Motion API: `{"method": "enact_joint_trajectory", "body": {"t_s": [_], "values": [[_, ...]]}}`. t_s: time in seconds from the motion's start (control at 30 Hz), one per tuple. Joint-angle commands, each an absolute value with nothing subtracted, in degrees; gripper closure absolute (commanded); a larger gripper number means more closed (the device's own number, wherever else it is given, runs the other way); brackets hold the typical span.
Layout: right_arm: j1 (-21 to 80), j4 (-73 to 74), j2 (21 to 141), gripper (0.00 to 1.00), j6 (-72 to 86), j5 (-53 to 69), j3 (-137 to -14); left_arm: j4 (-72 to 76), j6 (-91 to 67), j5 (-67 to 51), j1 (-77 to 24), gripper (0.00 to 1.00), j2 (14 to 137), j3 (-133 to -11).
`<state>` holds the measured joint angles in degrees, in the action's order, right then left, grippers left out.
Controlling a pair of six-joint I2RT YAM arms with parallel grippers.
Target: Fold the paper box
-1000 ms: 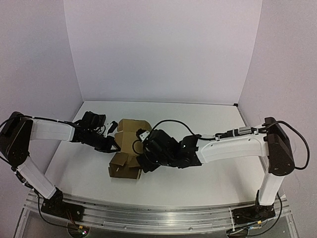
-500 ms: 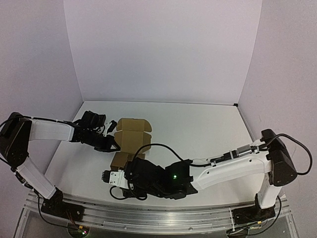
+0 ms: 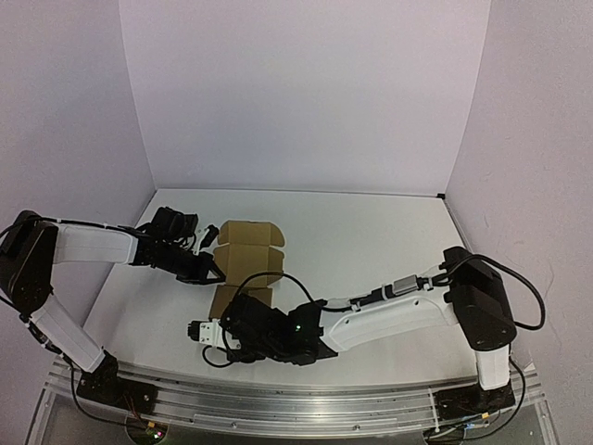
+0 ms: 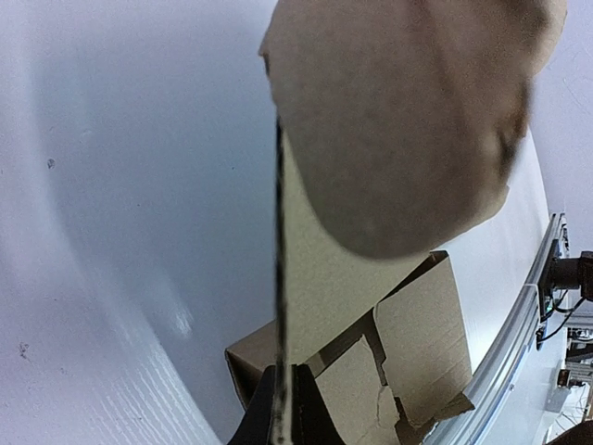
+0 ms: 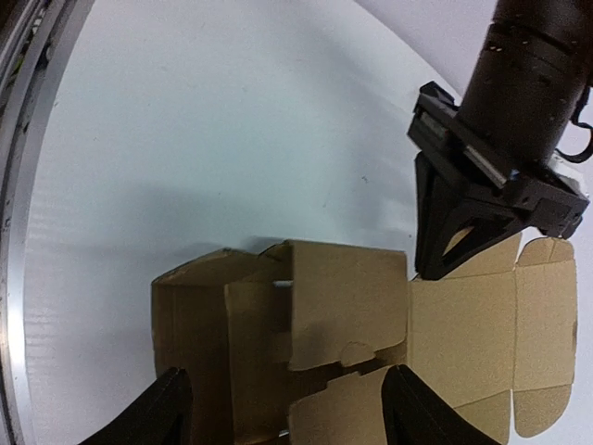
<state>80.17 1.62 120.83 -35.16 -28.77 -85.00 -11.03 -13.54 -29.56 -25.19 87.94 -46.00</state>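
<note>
Pinching paper box [image 3: 248,246], left gripper [image 3: 213,273] stretches rightward.

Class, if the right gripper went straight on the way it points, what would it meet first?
Probably the paper box: its half-folded end lies just ahead of the open right gripper, though depth is unclear.

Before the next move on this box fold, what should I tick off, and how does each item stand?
1. Left gripper clamped on the paper box panel edge: ok.
2. Right gripper jaws apart, nothing held: ok.
3. Right gripper facing the box's near side: ok.
4. Right fingers touching cardboard: cannot tell.
5. Box fully folded: not ok, far lid panel unfolded, near flaps loose.
</note>
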Motion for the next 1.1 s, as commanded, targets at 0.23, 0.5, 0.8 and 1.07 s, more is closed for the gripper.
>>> {"method": "enact_joint_trajectory", "body": {"t_s": [0.23,0.5,0.8,1.07], "values": [[78.5,-1.5,118.4,0.25,-32.2,-19.7,-85.9,-11.2,-13.4,-30.0,-25.5,1.0,86.2,-47.3],[80.4,5.3,119.5,0.07,-37.8,-20.6,-83.3,-11.6,-13.3,-30.1,-25.5,1.0,86.7,-47.3],[78.4,3.9,125.4,0.08,-43.2,-31.4,-87.7,-11.6,-13.1,-31.1,-25.5,1.0,87.1,-47.6],[76.5,3.2,127.2,0.09,-44.6,-35.5,-91.8,-11.4,-12.1,-32.0,-25.6,1.0,86.8,-47.6]]}}
